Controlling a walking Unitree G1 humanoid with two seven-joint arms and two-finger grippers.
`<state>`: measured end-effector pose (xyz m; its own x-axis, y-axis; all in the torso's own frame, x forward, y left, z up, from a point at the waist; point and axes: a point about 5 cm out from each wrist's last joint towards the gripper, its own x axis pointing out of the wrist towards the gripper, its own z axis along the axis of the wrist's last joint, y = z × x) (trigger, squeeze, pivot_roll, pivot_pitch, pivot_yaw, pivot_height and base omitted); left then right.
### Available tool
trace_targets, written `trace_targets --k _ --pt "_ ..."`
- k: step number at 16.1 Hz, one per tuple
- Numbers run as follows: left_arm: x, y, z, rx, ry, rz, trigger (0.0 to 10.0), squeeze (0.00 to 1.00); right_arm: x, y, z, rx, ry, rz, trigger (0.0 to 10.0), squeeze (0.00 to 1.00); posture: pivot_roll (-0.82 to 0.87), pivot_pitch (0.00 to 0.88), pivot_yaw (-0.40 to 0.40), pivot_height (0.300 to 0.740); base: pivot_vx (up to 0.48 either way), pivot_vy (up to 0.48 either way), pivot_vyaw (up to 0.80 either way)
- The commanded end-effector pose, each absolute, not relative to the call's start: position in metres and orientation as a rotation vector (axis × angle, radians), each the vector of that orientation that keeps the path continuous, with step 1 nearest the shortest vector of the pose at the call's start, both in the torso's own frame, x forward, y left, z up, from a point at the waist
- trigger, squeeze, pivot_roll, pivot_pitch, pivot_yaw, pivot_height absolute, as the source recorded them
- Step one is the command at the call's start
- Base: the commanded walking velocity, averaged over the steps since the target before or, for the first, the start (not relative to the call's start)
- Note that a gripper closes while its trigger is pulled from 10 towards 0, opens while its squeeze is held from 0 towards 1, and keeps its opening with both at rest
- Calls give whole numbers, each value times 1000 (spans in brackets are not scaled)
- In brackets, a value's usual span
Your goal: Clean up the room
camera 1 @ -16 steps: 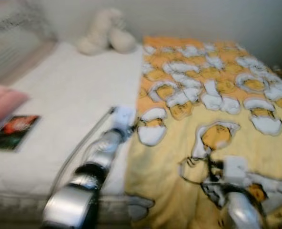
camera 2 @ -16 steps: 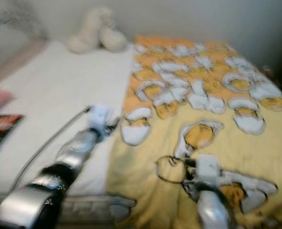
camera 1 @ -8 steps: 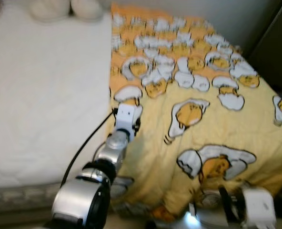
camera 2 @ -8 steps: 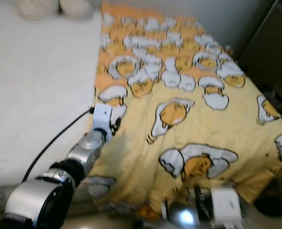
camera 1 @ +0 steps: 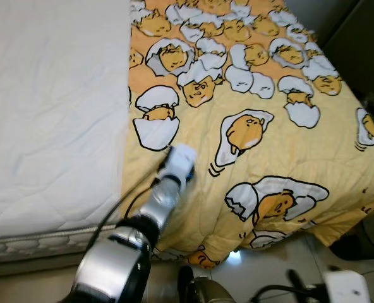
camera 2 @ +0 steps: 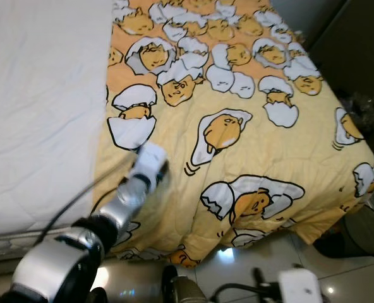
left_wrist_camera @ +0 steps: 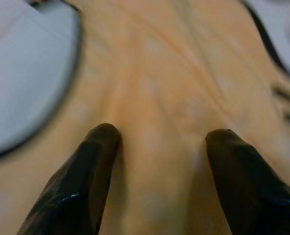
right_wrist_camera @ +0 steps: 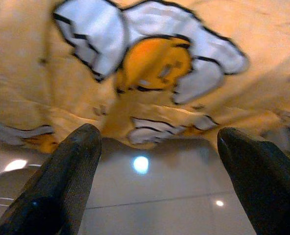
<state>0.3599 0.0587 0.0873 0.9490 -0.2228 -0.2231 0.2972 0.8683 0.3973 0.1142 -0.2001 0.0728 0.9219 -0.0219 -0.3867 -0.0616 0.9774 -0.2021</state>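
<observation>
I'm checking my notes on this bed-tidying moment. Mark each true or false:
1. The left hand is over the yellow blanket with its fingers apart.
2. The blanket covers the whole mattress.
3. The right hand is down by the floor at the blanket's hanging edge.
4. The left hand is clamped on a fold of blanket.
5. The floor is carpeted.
1. True. The left hand is close over the yellow blanket, fingers apart.
2. False. The white mattress lies bare on the robot's left.
3. True. The right hand is low, looking at the shiny floor and the hanging edge.
4. False. It is open, nothing between its fingers.
5. False. It is glossy tile reflecting a light.
</observation>
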Motion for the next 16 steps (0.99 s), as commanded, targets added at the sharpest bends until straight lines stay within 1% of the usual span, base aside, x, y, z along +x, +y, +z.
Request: trace_targets --k 1,2,3,4,5,6,8,9,10,11,12,15,16 --pt "346 55 66 486 246 -321 10000 0 114 -201 69 -214 427 28 10000 0 -306 374 -194 731 0 0 0" --pt "344 55 62 488 260 -329 10000 0 116 -200 70 -202 422 29 10000 0 -306 374 -194 731 0 0 0" --pt "336 59 51 494 282 -348 10000 0 122 -195 71 -162 413 72 10000 0 -284 372 -184 731 0 0 0" --pt "328 65 40 494 298 -357 10000 0 123 -193 71 -153 414 89 10000 0 -276 369 -178 731 0 0 0" --pt "326 66 37 494 302 -358 10000 0 123 -193 71 -153 415 90 10000 0 -276 369 -178 731 0 0 0" --pt "316 74 24 479 326 -370 10000 0 124 -192 70 -150 418 91 10000 0 -264 368 -169 731 0 0 0" --pt "286 93 -5 456 370 -407 10000 0 127 -186 72 -104 399 129 10000 0 -234 368 -155 731 0 0 0" --pt "269 100 -18 442 388 -426 10000 0 129 -180 75 -83 380 184 10000 0 -225 367 -151 731 0 0 0" --pt "251 103 -30 435 407 -447 10000 0 132 -174 78 -46 367 238 10000 0 -211 366 -149 731 0 0 0" --pt "242 105 -35 423 413 -451 10000 0 136 -169 79 -35 362 276 10000 0 -198 364 -148 731 0 0 0" --pt "242 101 -32 404 367 -440 10000 0 144 -164 81 -26 349 329 10000 0 -182 360 -147 731 0 0 0" --pt "278 92 21 315 64 -398 10000 0 164 -162 95 -18 281 387 10000 0 -176 351 -146 731 0 0 0" --pt "290 92 38 296 -6 -370 10000 0 167 -160 98 -16 264 405 10000 0 -177 351 -144 731 0 0 0"
